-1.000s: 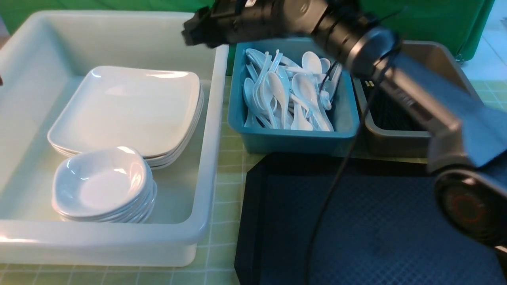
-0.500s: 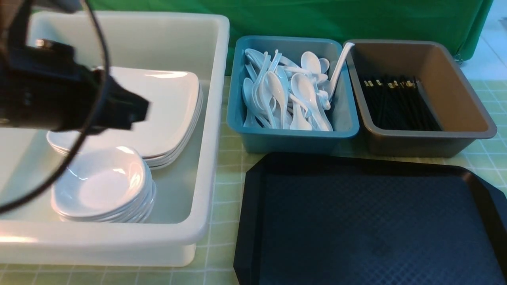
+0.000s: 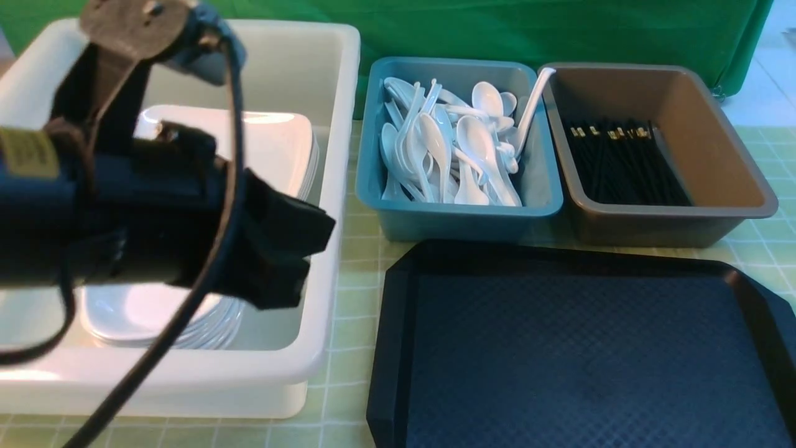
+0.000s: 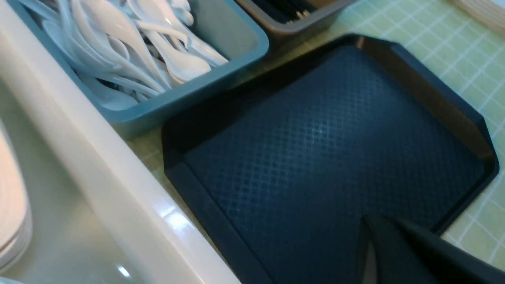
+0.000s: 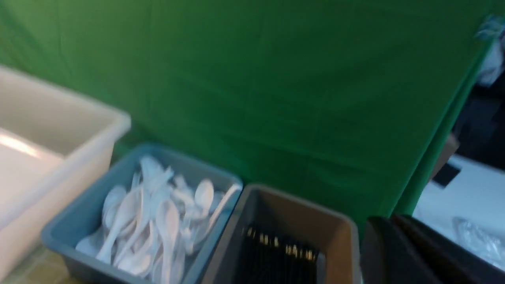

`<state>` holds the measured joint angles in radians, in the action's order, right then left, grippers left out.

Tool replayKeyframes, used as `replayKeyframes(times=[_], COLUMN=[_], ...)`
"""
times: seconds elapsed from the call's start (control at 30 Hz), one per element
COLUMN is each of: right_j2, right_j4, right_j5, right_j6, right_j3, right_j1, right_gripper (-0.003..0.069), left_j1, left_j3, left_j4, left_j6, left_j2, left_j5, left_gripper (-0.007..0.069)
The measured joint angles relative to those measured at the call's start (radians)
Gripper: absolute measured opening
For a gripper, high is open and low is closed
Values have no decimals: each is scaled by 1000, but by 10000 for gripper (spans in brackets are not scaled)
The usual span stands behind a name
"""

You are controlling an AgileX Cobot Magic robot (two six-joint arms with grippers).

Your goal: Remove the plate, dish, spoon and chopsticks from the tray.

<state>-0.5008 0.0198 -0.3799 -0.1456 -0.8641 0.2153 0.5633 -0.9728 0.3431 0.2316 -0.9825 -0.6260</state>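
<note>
Tray [image 3: 578, 348] lies bare — left pincer [image 3: 280, 261] blurred, grip unclear, its yellow label [image 3: 25, 152] unreadable.

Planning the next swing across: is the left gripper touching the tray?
Apart. In the front view the left gripper hangs over the white tub; the tub's rim and green cloth show between it and the tray.

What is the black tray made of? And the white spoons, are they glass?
The tray looks like hard black plastic: matte, with a moulded diamond pattern and a raised rim. The spoons in the teal tub are opaque, so not glass; their glossy white shine suggests glazed ceramic or melamine, and the look leaves that open.
</note>
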Motion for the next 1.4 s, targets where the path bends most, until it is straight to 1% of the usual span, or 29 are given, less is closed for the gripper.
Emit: replayKeyframes(times=[0.07, 0.13, 0.2, 0.3, 0.37, 0.4, 0.57, 0.73, 1.23, 1.33, 1.4], right_j2=[157, 255, 369, 481, 494, 500, 501, 501, 501, 501, 501], right_j4=[-2, -2, -2, -2, -2, -2, -2, -2, -2, -2, -2], right_j5=[172, 268, 408, 517, 538, 565, 600, 602, 603, 603, 603], right_j6=[66, 113, 174, 206, 207, 207, 207, 207, 207, 207, 207], right_j3=[235, 365, 498, 591, 600, 602, 602, 602, 602, 602, 602], right_j1=[0, 0, -2, -2, -2, -2, -3, -4, -4, -4, -4], right_gripper=[3, 3, 6, 19, 27, 46, 103, 130, 158, 165, 174], left_j1=[3, 3, 3, 3, 3, 3, 3, 3, 3, 3, 0], left_j3=[60, 101, 172, 278, 309, 356, 455, 478, 482, 484, 497], left_j4=[-12, -22, -27, -30, -30, -30, -50, -59, -71, -100, -145], left_j6=[-21, -30, -47, -56, -62, -69, -74, -74, -71, -69, -83], left_j2=[58, 102, 162, 270, 305, 367, 540, 635, 648, 648, 660], left_j5=[53, 74, 95, 102, 108, 118, 157, 173, 197, 205, 246], left_gripper=[-15, -15, -15, -15, -15, -15, -15, -15, -15, -15, -15])
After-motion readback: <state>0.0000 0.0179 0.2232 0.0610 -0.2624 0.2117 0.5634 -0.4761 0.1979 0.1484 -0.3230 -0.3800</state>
